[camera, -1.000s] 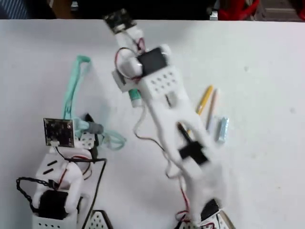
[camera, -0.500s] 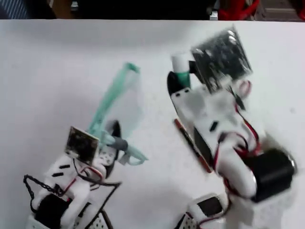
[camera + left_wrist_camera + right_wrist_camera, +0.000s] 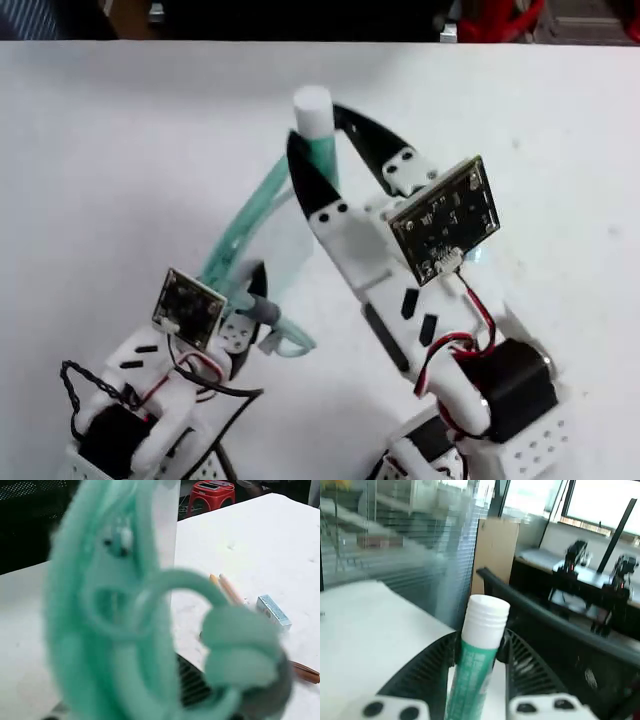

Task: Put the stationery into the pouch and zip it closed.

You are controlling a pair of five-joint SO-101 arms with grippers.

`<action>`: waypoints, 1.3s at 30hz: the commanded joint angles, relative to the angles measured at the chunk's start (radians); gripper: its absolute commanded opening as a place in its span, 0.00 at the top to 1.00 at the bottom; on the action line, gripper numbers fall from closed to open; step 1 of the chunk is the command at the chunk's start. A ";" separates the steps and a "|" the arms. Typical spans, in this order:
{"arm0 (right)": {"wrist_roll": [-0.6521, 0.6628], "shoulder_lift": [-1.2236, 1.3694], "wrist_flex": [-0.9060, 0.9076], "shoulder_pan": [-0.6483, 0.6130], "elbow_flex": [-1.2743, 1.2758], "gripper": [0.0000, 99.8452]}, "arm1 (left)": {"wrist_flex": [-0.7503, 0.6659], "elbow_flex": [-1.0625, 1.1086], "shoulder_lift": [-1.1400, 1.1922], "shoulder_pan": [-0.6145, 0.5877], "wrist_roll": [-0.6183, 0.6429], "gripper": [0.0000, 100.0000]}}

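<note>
You have one green glue stick with a white cap [image 3: 316, 125], one clear teal-rimmed pouch [image 3: 245, 215], two pale pencils [image 3: 229, 588], one small blue-and-silver box [image 3: 272, 611] and one reddish-brown pen [image 3: 306, 672] to count on the white worktop [image 3: 120, 130]. Your right arm runs from the near right corner diagonally toward the middle of the worktop, its wrist camera board facing up. The right gripper [image 3: 313, 120] points away from you toward the far edge, and its black fingers [image 3: 305, 180] are closed partway round the green body of the glue stick. The white cap sticks out past the fingertips, and in the right wrist view the stick [image 3: 480, 650] is aimed out over the worktop's edge at the room beyond. Your left arm sits folded at the near left. The left gripper [image 3: 250, 300] is angled toward the right arm and clamped on the near end of the pouch beside its grey pull tab [image 3: 268, 310]. The teal rim arcs up from there toward the glue stick, and in the high view its far end lies just beside the right fingers; you cannot tell whether they touch. In the left wrist view the rim [image 3: 100, 630] looms close, with the pencils side by side, the box near them and the pen further off, all lying flat outside the pouch.
</note>
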 commanded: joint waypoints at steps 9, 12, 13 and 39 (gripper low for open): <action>0.006 0.136 -0.113 -0.036 0.018 0.98 | -0.043 -0.008 -0.010 0.016 -0.009 0.98; 0.005 0.177 -0.168 0.002 0.055 0.98 | -0.037 -0.008 -0.010 0.016 -0.009 0.98; 0.005 0.186 -0.179 0.016 0.069 0.98 | -0.037 -0.008 -0.010 0.015 -0.009 0.98; -0.109 0.134 -0.334 -0.007 0.373 0.98 | -0.009 -0.015 -0.016 -0.090 0.112 0.80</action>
